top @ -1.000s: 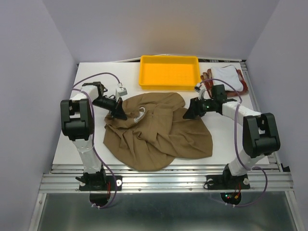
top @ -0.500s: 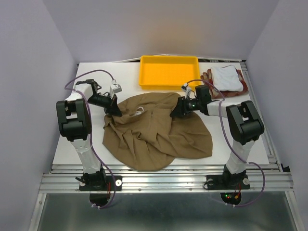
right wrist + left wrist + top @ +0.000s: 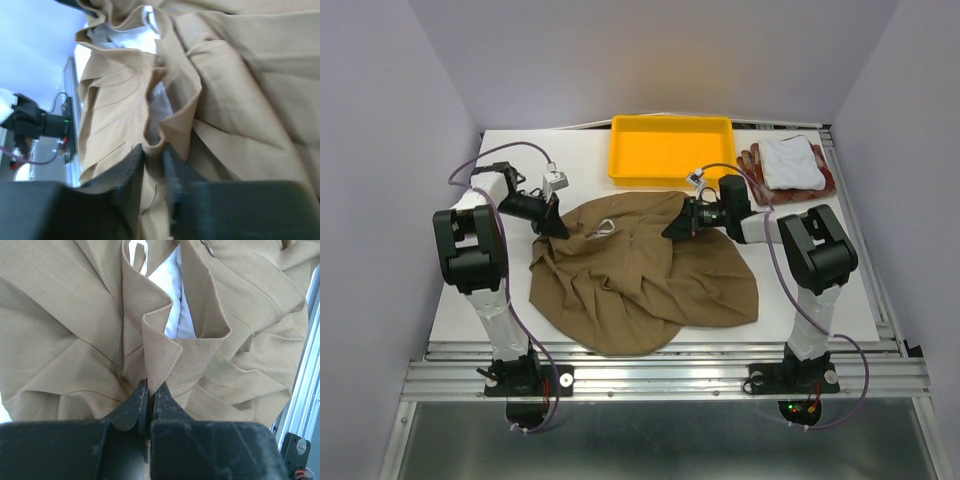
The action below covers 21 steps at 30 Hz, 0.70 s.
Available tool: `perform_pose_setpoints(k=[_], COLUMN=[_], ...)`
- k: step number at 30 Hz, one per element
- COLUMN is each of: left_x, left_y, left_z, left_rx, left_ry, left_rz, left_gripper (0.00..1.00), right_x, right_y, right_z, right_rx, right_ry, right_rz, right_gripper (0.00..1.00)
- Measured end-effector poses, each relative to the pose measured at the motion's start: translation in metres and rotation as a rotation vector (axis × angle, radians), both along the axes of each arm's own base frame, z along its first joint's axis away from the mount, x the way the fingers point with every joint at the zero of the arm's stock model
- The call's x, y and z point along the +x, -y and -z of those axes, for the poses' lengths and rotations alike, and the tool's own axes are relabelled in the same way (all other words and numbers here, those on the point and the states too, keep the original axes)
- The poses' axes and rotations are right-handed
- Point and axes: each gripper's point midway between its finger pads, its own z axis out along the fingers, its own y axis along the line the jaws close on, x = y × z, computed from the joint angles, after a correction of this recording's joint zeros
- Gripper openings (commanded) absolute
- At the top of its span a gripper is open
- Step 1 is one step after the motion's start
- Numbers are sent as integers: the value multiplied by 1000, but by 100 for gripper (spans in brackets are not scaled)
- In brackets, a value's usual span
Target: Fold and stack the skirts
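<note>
big skirt [image 3: 640, 285] in front of tray [image 3: 670, 180], two stacked skirts [image 3: 790, 163] right of tray

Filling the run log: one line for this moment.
left gripper: shut on tan skirt | right gripper: astride waistband fold, grip unclear

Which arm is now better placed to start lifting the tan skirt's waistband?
Left. The left gripper is shut on the tan skirt's folded edge. The right gripper has its fingers on both sides of a fold, but a firm grip is not clear yet.
</note>
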Motion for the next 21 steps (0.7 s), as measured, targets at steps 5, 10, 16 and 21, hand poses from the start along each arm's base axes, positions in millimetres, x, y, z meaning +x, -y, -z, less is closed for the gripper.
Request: perform_pose_setpoints(k=[5, 10, 16, 21], left_x=[4, 14, 36, 33], left_y=[-5, -15, -14, 0], left_z=[-3, -19, -97, -186], left_rx=[3, 18, -37, -133], left_ry=[7, 40, 193, 419], left_rz=[-15, -59, -177, -223], left_gripper=[0, 0, 0, 0], right_x=[-4, 5, 42, 40], right_y=[-6, 12, 55, 72], right_z=[-6, -23, -127, -221], right_rx=[23, -12, -68, -99], right_ry=[-1, 41, 360, 678], right_rz=[-23, 28, 154, 206], right_gripper=[1, 1, 1, 1])
